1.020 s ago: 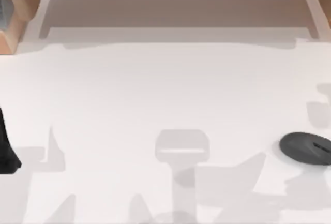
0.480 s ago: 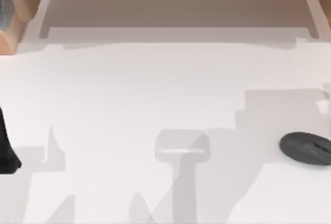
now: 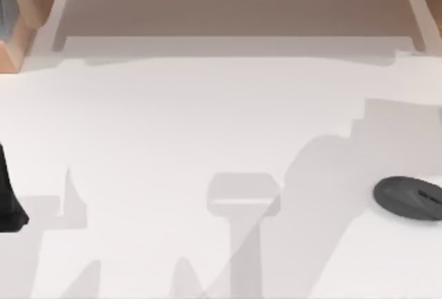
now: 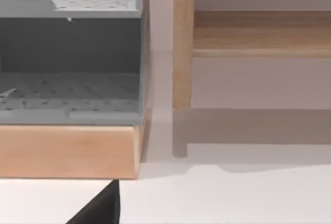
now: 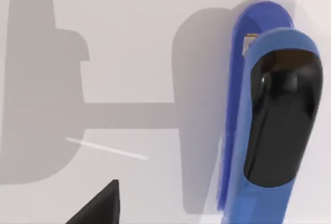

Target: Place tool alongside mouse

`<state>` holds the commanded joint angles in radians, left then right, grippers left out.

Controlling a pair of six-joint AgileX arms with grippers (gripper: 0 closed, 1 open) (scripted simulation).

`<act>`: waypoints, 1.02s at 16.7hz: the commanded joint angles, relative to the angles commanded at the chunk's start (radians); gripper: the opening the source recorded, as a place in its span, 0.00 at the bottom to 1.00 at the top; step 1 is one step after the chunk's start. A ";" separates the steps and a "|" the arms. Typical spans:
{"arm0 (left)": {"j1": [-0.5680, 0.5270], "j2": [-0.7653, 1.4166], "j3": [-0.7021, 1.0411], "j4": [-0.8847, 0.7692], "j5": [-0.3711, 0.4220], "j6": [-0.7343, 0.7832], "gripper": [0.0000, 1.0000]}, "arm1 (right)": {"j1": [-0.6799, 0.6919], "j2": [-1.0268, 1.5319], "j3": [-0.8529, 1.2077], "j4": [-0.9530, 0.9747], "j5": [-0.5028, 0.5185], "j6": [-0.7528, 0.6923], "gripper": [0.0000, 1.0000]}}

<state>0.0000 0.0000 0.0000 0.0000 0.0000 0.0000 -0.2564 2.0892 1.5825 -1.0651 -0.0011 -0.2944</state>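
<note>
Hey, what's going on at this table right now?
The dark grey mouse lies near the table's right edge. The blue tool with a black end lies on the white surface in the right wrist view, close under that camera, with nothing gripping it that I can see. The left arm sits parked at the table's left edge, facing a grey shelf unit.

We see a white tabletop (image 3: 173,119) carrying the dark grey mouse (image 3: 409,197) close to its right edge, while the blue tool (image 5: 269,120) lies flat on the same white surface.
</note>
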 joint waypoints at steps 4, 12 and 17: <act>0.000 0.000 0.000 0.000 0.000 0.000 1.00 | 0.005 0.000 -0.006 0.006 0.001 0.002 1.00; 0.000 0.000 0.000 0.000 0.000 0.000 1.00 | 0.001 0.067 -0.105 0.172 0.001 0.002 1.00; 0.000 0.000 0.000 0.000 0.000 0.000 1.00 | 0.001 0.067 -0.105 0.172 0.001 0.002 0.77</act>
<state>0.0000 0.0000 0.0000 0.0000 0.0000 0.0000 -0.2551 2.1559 1.4774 -0.8932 -0.0005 -0.2922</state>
